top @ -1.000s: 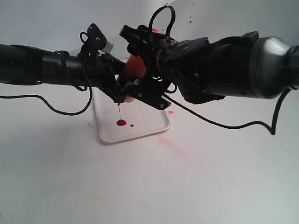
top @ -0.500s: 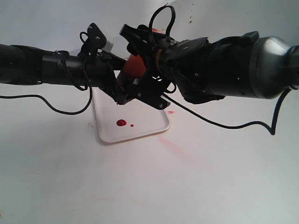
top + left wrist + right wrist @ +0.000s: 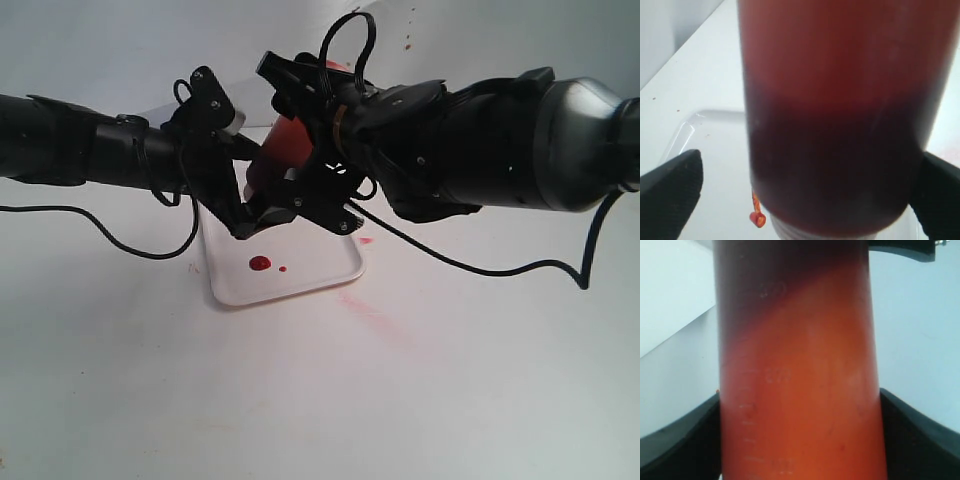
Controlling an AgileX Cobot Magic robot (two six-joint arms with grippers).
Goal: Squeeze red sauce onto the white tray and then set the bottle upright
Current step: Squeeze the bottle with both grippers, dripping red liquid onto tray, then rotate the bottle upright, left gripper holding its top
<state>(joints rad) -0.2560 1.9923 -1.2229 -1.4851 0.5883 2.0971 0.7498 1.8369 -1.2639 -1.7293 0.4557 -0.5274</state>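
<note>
Exterior view: the squeezing looks done to me. Two glossy round blobs of red sauce (image 3: pixel 260 263) lie on the flat white tray (image 3: pixel 320 278), toward its near left corner. My right gripper (image 3: pixel 268 140) clamps the bottle (image 3: pixel 285 150), which is tilted nozzle-down above the tray's far side. My left gripper (image 3: pixel 245 175) stands wide beside it. Next I should swing the bottle upright and set its base on the tabletop (image 3: pixel 450 380).

Left wrist view: the bottle is a smooth translucent cylinder with dark sauce pooled at the cap end. One of my fingers (image 3: pixel 670 192) is plainly off the wall.

Right wrist view: both pads (image 3: pixel 680 440) hug the orange-red wall with its faint moulded scale marks.
</note>
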